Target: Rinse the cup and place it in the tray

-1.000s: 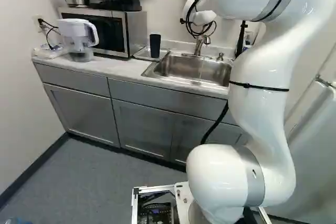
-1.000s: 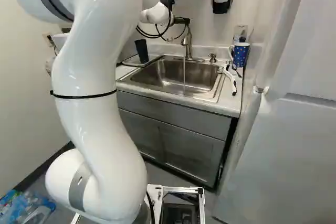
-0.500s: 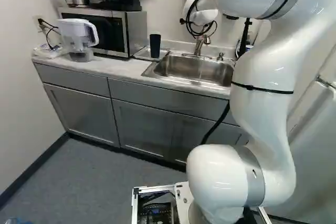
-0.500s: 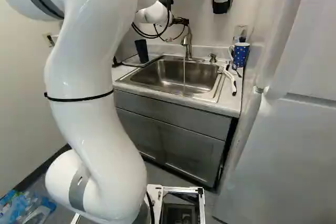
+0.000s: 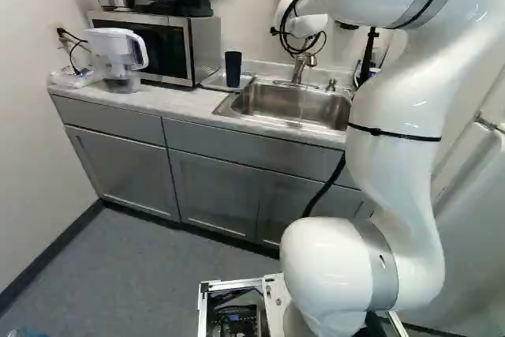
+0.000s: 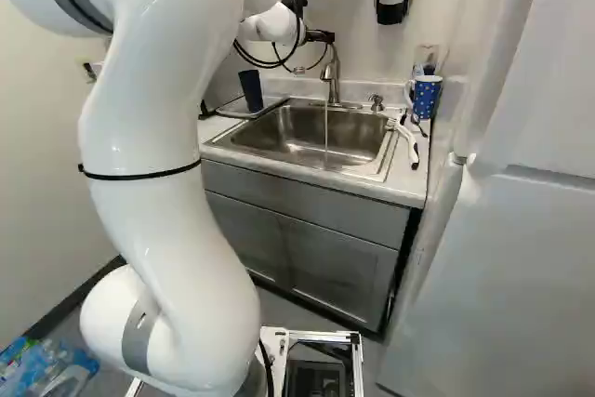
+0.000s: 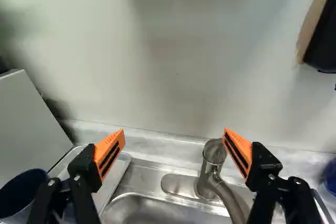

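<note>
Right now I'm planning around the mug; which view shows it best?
Right base view: the mug stands in plain sight. My arm hides most of it in the left base view; the wrist view catches only its edge.

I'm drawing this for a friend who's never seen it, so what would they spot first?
First, the big white arm, curving up at the right of the left base view. Next, in the right base view, water running from the tap into the sink. Close up in the wrist view, the bright orange pads on the open jaws.
</note>
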Available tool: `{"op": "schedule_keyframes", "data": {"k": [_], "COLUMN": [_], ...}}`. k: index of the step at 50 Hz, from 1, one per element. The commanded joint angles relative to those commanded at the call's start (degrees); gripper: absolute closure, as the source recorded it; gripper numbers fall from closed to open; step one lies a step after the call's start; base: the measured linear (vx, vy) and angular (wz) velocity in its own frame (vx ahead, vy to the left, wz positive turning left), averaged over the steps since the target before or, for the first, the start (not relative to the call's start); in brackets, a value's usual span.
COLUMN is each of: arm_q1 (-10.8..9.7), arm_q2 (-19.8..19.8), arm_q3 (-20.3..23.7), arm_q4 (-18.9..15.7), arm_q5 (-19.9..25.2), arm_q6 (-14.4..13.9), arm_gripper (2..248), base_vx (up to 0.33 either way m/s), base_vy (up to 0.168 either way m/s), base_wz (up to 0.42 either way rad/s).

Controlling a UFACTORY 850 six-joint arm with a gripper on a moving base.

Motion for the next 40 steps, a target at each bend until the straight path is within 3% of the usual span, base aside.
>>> {"op": "schedule_keyframes", "data": {"k": [16, 40], "arm_q1": [-0.1, -1.2], "arm_q2": [0.7, 6.9], "arm_q3": [0.8, 7.8], "arm_q4": [0.0, 0.0], "arm_q5": [2.2, 2.2], "arm_q6": [0.0, 0.0], "arm_gripper": [3, 3], "base_vx": [0.0, 0.0], "base_vy": [0.0, 0.0], "base_wz": [0.0, 0.0]}}
